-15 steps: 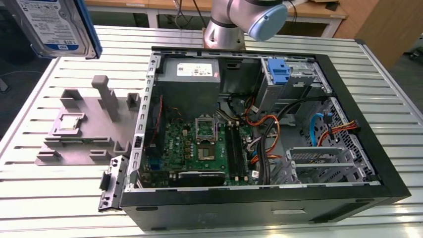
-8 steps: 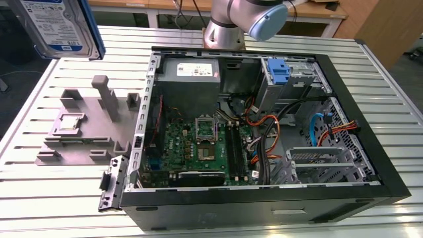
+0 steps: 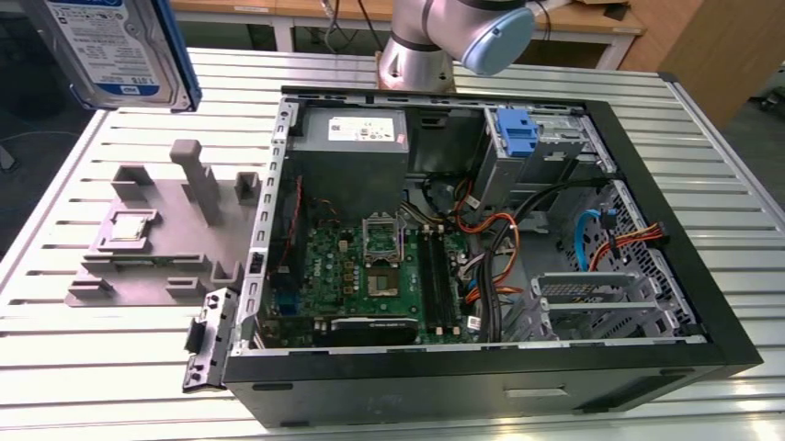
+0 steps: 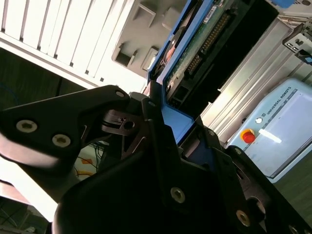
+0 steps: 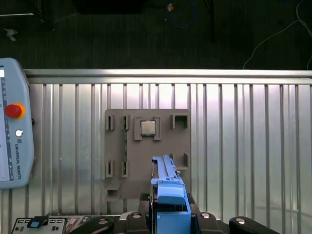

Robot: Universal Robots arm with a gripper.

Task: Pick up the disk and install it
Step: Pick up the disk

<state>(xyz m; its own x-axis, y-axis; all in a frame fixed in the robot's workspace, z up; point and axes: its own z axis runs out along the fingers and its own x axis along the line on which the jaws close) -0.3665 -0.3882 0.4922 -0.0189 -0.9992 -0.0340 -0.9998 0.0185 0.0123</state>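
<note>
Gripper (image 5: 169, 220) fingers (image 4: 157, 129) clamped on the disk (image 3: 110, 46) by its blue carrier, disk held edge-on in air above grey holder tray (image 3: 147, 276) w/ chip (image 5: 148, 127), on counter (image 3: 110, 358).

disk (image 3: 108, 46) cut by the exterior view's top edge, arm (image 3: 424, 41) likewise, pendant (image 5: 13, 146) cropped in the first wrist view

Ribbed metal table (image 3: 123, 367), matt grey holder (image 3: 147, 271), probably plastic, smooth blue plastic carrier (image 5: 170, 192) on the disk (image 3: 108, 46)
</note>
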